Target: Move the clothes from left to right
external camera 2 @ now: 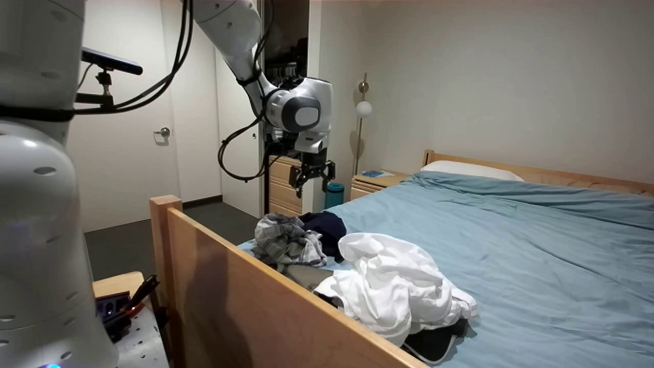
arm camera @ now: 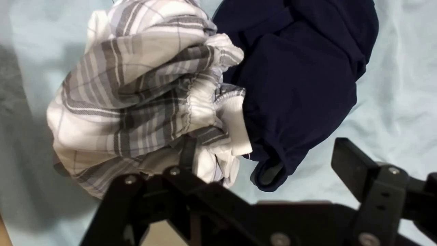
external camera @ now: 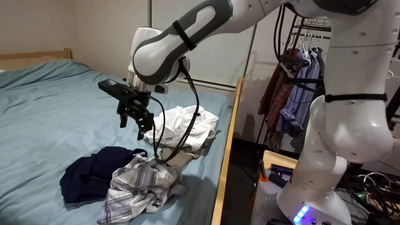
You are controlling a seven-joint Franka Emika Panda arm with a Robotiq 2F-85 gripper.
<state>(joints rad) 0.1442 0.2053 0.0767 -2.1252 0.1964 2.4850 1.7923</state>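
The gripper [external camera: 132, 129] hangs with jaws apart above the bed [external camera: 47, 106]; on it, plaid cloth [external camera: 134, 184] touches navy cloth [external camera: 90, 175] and white cloth [external camera: 178, 120] lies nearby.

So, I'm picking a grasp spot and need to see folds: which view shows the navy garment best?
The wrist view: it looks down on the navy garment up close, folds visible, though the picture's top edge crops it. Both exterior views show it smaller, partly hidden behind the plaid garment.
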